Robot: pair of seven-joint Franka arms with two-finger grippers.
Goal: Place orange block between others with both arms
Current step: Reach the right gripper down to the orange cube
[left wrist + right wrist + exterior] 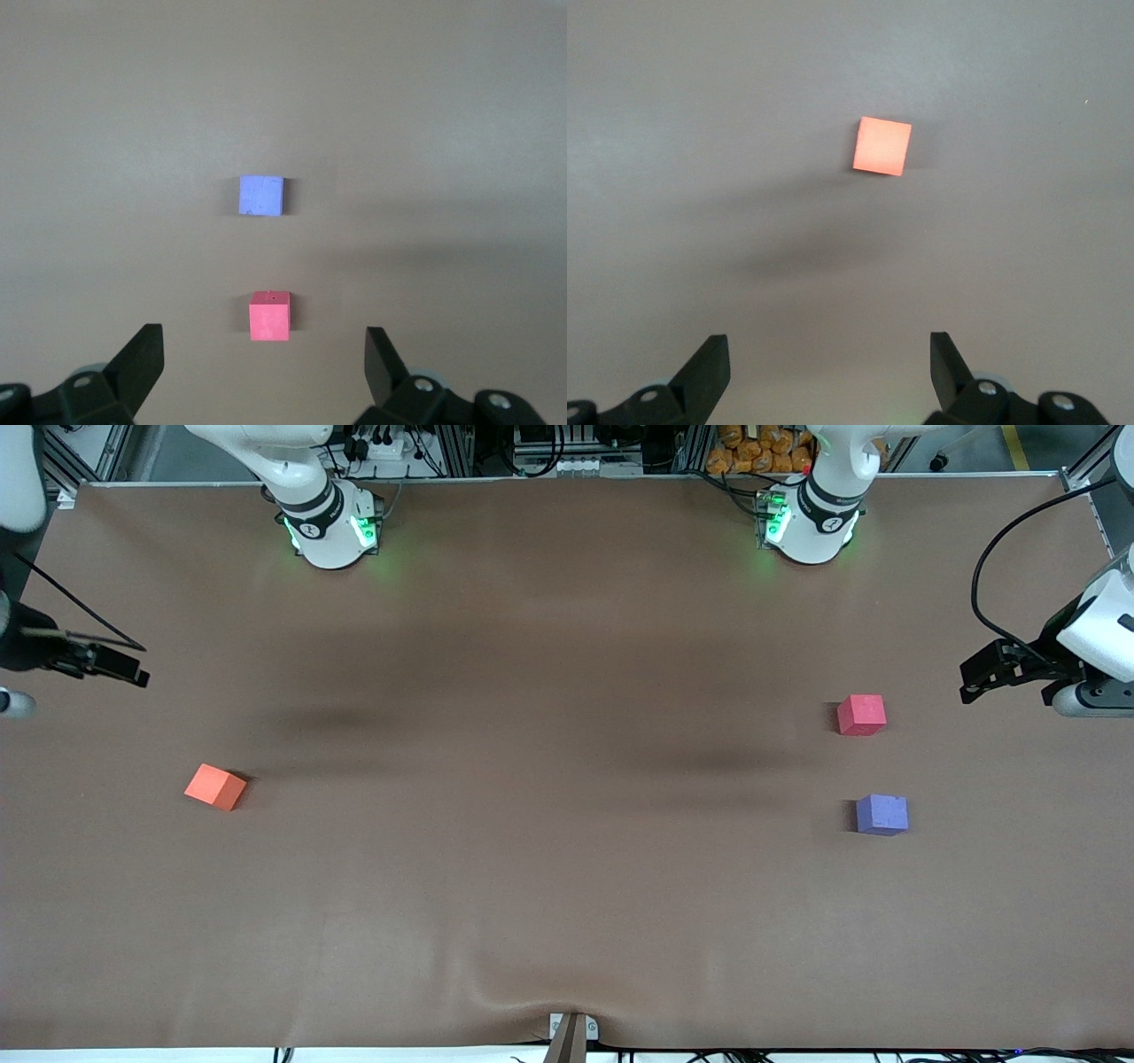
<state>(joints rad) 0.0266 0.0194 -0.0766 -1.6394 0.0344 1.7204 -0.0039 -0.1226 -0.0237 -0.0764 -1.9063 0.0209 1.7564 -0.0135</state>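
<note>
The orange block [215, 786] [882, 146] lies alone toward the right arm's end of the table. The others sit toward the left arm's end. The pinkish-red cube [861, 715] [269, 316] is farther from the front camera, and the purple cube [881, 814] [261, 195] is nearer, with a gap between them. My left gripper [977, 680] [263, 356] hangs open over the table's end beside the pinkish-red cube, holding nothing. My right gripper [131, 671] [829, 352] hangs open and empty over the other end, apart from the orange block.
A brown cloth [549, 779] covers the table and wrinkles near a small bracket [571, 1032] at the front edge. The arm bases [332, 527] [811, 522] glow green along the back edge. Cables and clutter lie past that edge.
</note>
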